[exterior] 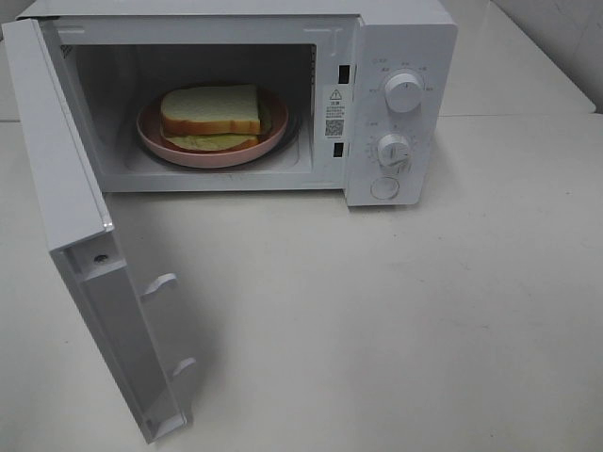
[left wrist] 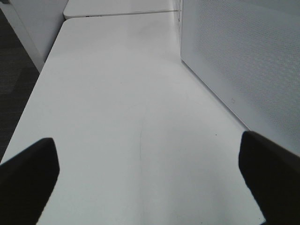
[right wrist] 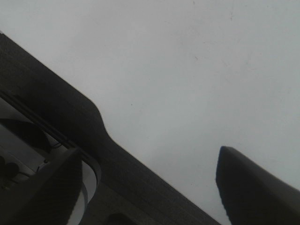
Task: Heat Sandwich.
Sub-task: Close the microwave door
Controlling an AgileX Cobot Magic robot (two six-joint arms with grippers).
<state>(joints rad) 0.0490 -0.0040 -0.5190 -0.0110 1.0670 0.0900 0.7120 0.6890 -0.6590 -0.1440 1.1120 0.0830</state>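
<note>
The sandwich point(exterior: 209, 111) is in, door point(exterior: 66, 188) open at nine o'clock. Left gripper point(left wrist: 147, 157) and right gripper point(right wrist: 147, 154) gape empty; push it squarely shut.

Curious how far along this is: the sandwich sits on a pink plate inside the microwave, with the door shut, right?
No: the door stands wide open, as the exterior high view shows. The sandwich sits on the pink plate inside the microwave.

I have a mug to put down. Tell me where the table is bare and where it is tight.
The table is bare in front of the microwave, from the open door across to the right, and right of the microwave too. Inside is crowded: the plate with the sandwich takes most of the floor.
</note>
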